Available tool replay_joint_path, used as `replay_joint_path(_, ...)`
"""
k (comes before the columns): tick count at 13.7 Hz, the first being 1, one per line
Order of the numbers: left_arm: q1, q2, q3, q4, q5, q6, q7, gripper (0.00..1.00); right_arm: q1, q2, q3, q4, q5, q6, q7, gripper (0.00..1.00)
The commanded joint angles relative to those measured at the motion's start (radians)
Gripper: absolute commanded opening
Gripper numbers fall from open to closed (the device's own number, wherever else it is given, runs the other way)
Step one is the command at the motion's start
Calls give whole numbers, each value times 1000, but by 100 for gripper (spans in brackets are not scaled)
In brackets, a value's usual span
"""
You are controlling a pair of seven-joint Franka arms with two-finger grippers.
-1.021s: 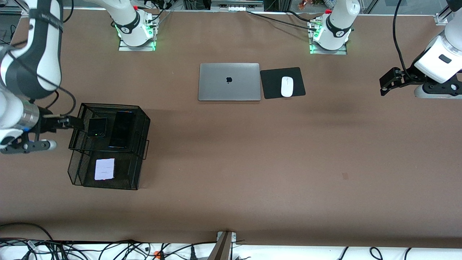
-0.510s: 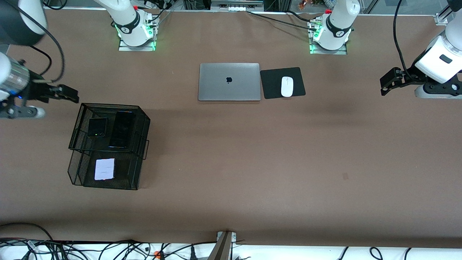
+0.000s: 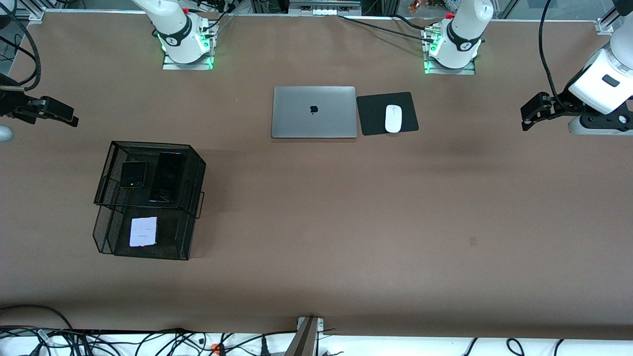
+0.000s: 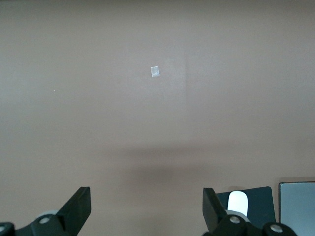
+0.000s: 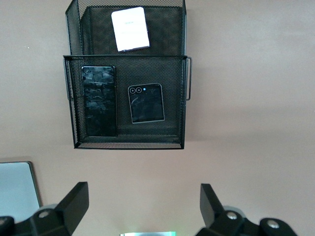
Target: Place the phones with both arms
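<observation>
The wire rack (image 3: 148,198) stands on the table (image 3: 316,222) toward the right arm's end. Its upper tray holds the small squarish phone (image 3: 133,174) and the long slim phone (image 3: 168,177) side by side — the lower tray, nearer the front camera, holds the third phone (image 3: 143,231). The laptop (image 3: 314,112) lies farther from the camera than the rack, the mouse (image 3: 393,118) beside it on a pad (image 3: 368,118).

Setting: robotics lab, staged as an office workstation. Evidence: brown desk (image 3: 316,222) with two white arm bases (image 3: 184,42) bolted along one edge, green status lights, loose cables (image 3: 148,341) at the camera's edge; silver laptop (image 3: 314,112), white mouse (image 3: 393,118), black mesh organiser (image 3: 148,198).
</observation>
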Motion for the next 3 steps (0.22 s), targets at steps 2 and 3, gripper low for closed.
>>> replay_joint_path(2, -3, 5, 2, 25, -20, -24, 9, 100, -20, -22, 21, -18, -9, -21, 14, 100)
replay_joint_path(3, -3, 5, 3, 25, -20, -24, 11, 100, -20, -20, 21, -20, -10, -21, 14, 100)
